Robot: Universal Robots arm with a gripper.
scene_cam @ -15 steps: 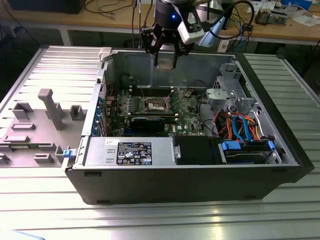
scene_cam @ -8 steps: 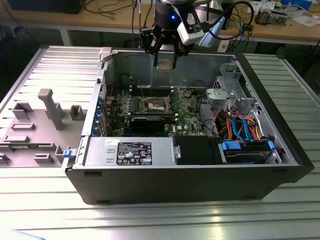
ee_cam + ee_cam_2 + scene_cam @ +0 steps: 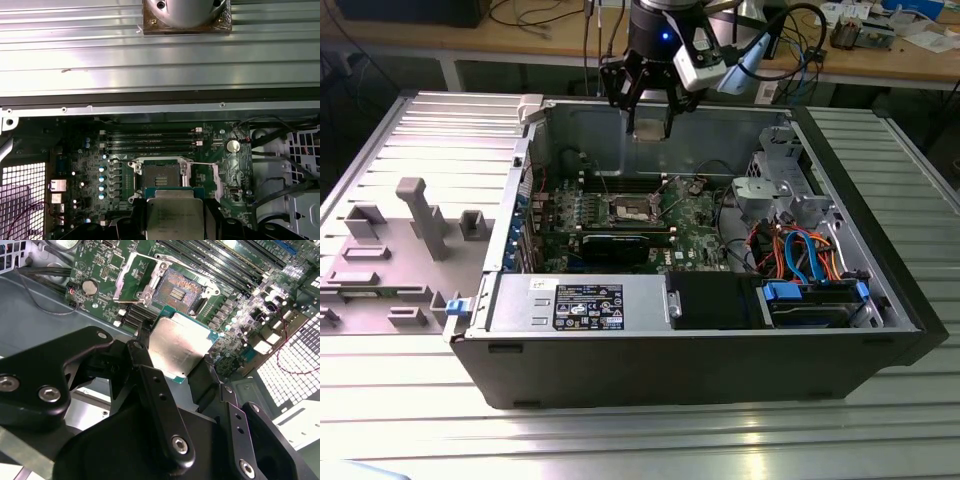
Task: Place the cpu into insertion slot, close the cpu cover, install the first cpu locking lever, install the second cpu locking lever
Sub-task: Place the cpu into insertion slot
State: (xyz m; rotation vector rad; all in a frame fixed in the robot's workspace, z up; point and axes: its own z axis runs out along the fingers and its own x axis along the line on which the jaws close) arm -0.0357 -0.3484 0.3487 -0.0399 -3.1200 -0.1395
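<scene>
Hanging over the open computer case (image 3: 670,372), the arm (image 3: 660,30) is cut off by the upper edge of the exterior view, so only its last part with the wrist can be seen. It points almost straight down, and cables run from it toward the exterior view's right.

Below the gripper (image 3: 650,120) lies the green main board (image 3: 100,270) on the floor of the case. In the second wrist view the black links of the gripper cover a big part of the board and of the case floor.

The gripper is closed on the chip (image 3: 182,347). Its two fingers (image 3: 142,352) press on opposite edges of the chip, with the jaws only as wide apart as the chip itself. The chip is in the air, with its silver top toward the wrist cameras. The fingers hide its two gripped edges, and in the first wrist view its near part is cut off by the picture edge. The print on it is too small to make out.

The socket (image 3: 182,290) is on the board below the gripper, well apart from the chip, and nothing sits in it. Its contacts are too fine to see clearly. The cover (image 3: 121,281) is lifted up on one side of the socket, so the socket is uncovered. A thin metal rod (image 3: 200,164) runs beside the cover; I cannot tell if it is a locking lever.
</scene>
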